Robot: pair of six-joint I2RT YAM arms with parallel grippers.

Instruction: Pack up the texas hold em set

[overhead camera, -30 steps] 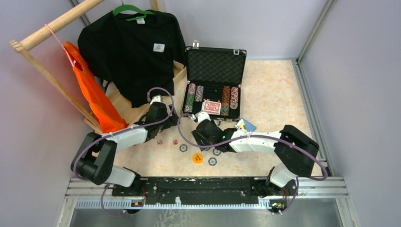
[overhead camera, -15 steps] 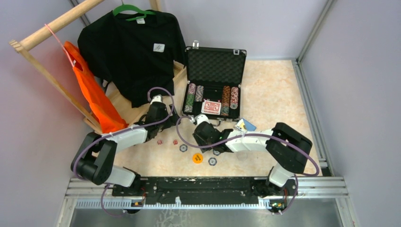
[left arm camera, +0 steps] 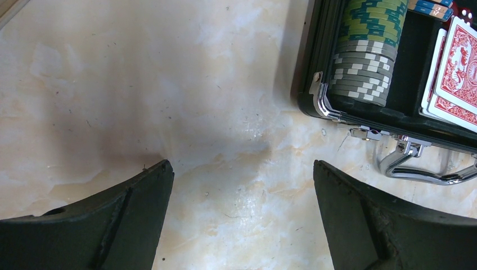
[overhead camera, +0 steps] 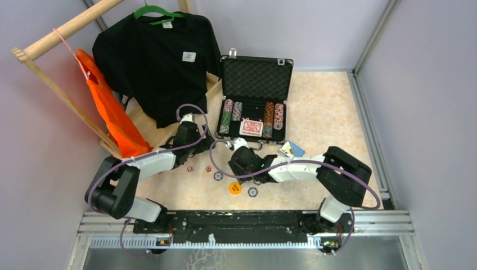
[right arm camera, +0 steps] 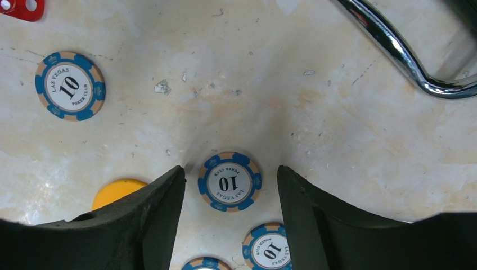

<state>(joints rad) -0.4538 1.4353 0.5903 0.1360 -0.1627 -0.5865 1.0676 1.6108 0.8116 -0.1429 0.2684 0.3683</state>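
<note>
Right gripper point(right arm camera: 228, 171) stands part open and low, its fingers straddling a blue-edged 10 chip point(right arm camera: 229, 181) with a gap on each side. Only its wrist view shows this. That view also shows a second 10 chip point(right arm camera: 70, 86) at upper left, a yellow token point(right arm camera: 118, 191) by the left finger, and the chrome handle point(right arm camera: 405, 56) at upper right.

The left gripper point(left arm camera: 242, 169) is spread wide over bare table point(left arm camera: 140, 84) and holds nothing. Its camera shows the case point(left arm camera: 405, 122) corner at upper right, with the green and grey chip stack point(left arm camera: 365, 56) and red-backed cards point(left arm camera: 455, 67) inside.

From above, both forearms reach in toward the open case at frame centre. The right arm is folded sharply at its elbow, and two red dice point(overhead camera: 190, 169) seem to lie between the arms
</note>
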